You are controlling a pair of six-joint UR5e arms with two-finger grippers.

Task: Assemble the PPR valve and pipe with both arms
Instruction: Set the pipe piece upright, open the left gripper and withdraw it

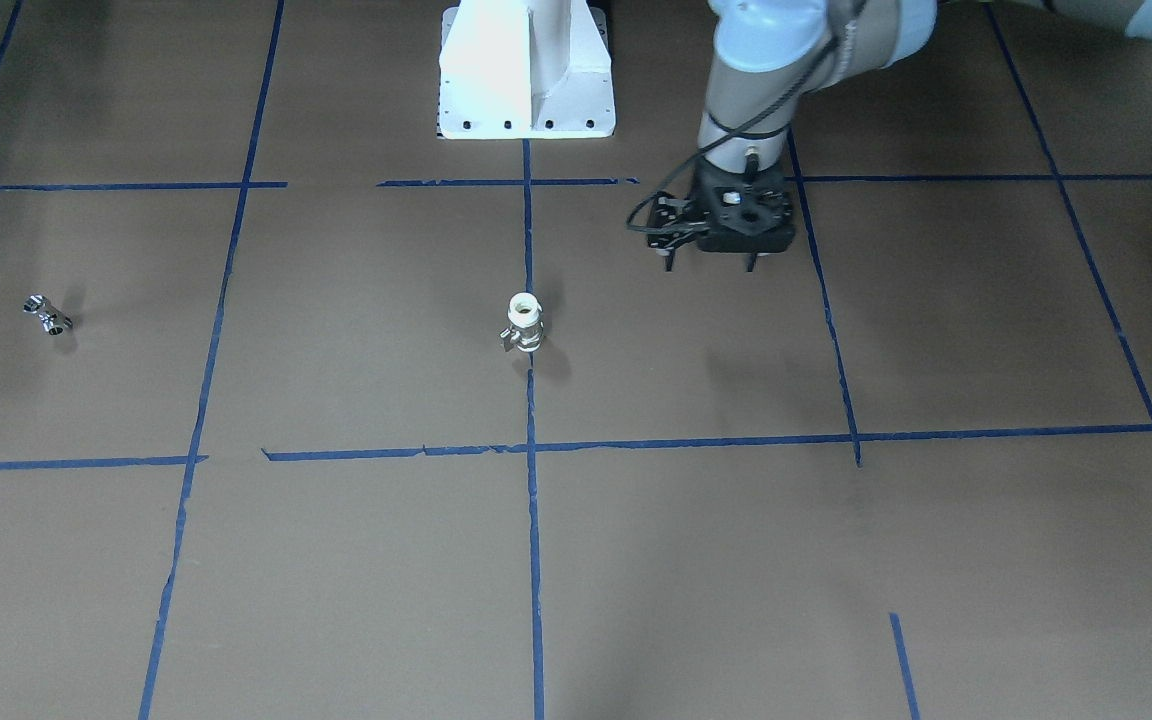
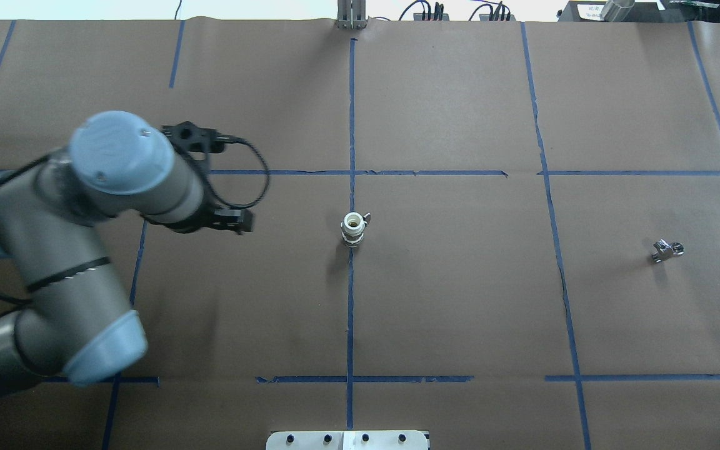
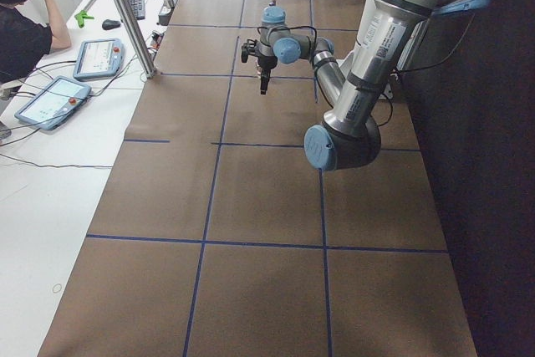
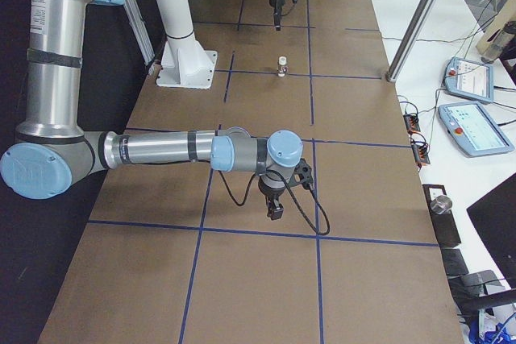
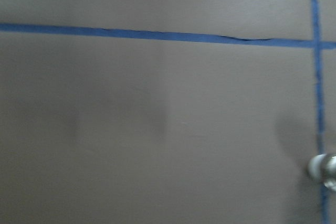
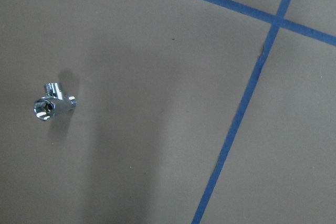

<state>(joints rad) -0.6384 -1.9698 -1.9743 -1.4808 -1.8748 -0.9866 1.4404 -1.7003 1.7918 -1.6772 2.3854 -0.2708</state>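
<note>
The PPR valve [image 1: 523, 325] stands upright on the brown table at its middle, white end up, on a blue tape line; it also shows in the overhead view [image 2: 354, 229] and at the right edge of the left wrist view [image 5: 323, 169]. The pipe [image 1: 48, 314], small and chrome, lies far off on the robot's right side [image 2: 667, 250] and shows in the right wrist view [image 6: 52, 106]. My left gripper [image 1: 710, 266] hangs open and empty above the table, apart from the valve on the robot's left. My right gripper [image 4: 274, 213] hovers near the pipe; it is open.
The white pedestal [image 1: 526, 70] stands at the robot's edge of the table. A metal post [image 4: 419, 22] rises at the far edge. An operator [image 3: 21, 31] and touch pendants [image 3: 96, 56] are on the side bench. Blue tape lines [image 2: 350, 300] cross the brown paper.
</note>
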